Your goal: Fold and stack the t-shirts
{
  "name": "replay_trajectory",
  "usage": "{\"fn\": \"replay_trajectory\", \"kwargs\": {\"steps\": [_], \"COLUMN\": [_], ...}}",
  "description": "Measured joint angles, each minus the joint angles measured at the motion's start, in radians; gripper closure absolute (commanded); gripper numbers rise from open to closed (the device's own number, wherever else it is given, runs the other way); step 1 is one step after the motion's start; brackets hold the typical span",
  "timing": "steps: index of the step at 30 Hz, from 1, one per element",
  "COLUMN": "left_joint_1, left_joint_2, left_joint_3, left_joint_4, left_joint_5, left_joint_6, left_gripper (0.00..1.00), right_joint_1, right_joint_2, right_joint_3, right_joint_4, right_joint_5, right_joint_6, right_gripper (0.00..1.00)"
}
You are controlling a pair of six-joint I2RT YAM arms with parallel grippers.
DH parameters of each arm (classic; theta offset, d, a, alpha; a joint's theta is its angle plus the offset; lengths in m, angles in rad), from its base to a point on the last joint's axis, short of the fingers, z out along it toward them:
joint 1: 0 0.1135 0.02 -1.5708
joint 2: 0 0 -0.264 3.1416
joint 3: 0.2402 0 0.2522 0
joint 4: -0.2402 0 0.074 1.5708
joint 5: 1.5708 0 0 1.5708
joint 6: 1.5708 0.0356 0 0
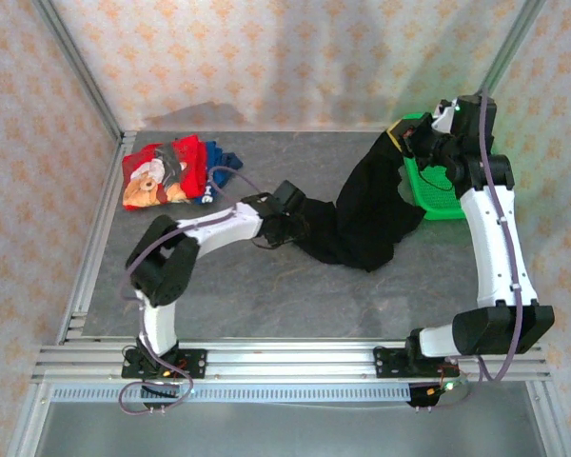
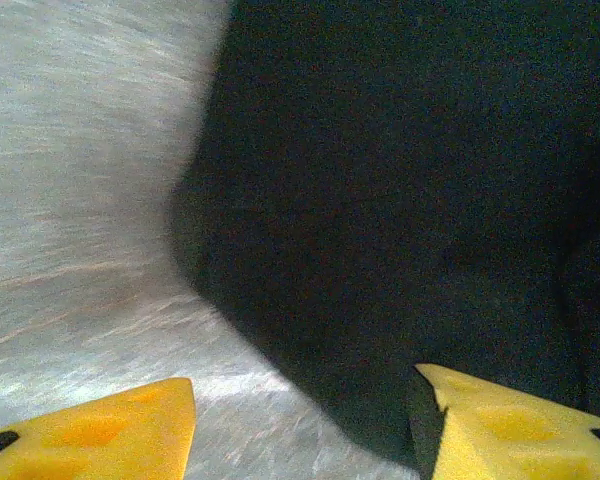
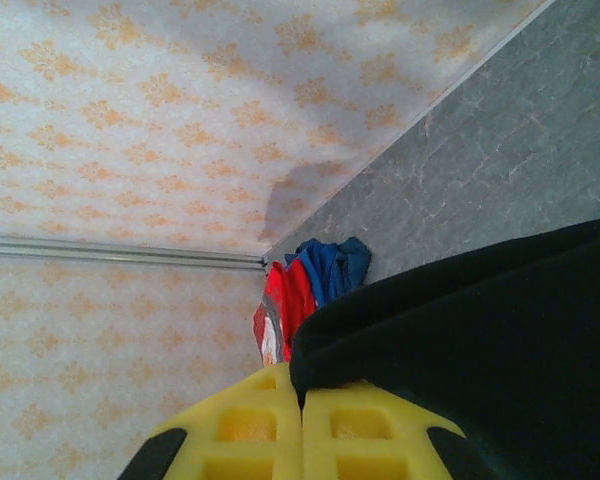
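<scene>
— Where's the black t-shirt [image 1: 362,214]?
— Stretching from the centre of the table [image 1: 266,286] toward two o'clock, pinched by the fully closed right gripper [image 3: 302,395].
— And the left gripper [image 2: 302,405]?
— Partly open, empty, at the shirt's nine-o'clock edge.

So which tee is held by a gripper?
The black tee, pinched in the right gripper; the red tee and blue tee lie in the far corner.

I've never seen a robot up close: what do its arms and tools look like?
Both the left arm and right arm have white tube-like links, chunky black joints and a purplish cable looping alongside. The left tool and right tool have blocky yellow fingers with moulded hollows.
</scene>
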Motion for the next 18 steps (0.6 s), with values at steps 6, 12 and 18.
{"fn": "replay_trajectory", "kwargs": {"steps": [6,12,18], "left_joint_1": [-0.03,-0.016,0.1], "left_joint_2": [0.15,0.208,0.101], "left_joint_3": [0.14,0.216,0.153], "left_joint_4": [-0.047,-0.088,-0.139], "left_joint_5": [-0.045,-0.084,-0.155], "left_joint_6": [-0.037,-0.042,0.037], "left_gripper": [0.55,1.0,1.0], "right_joint_1": [-0.008,-0.02,-0.02], "right_joint_2": [-0.03,-0.075,-0.16], "right_joint_3": [-0.035,-0.089,-0.165], "right_joint_4": [0.001,0.0,-0.013], "right_joint_5": [-0.017,-0.034,-0.08], "right_joint_6": [0.0,0.001,0.033], "right_gripper": [1.0,1.0,1.0]}}
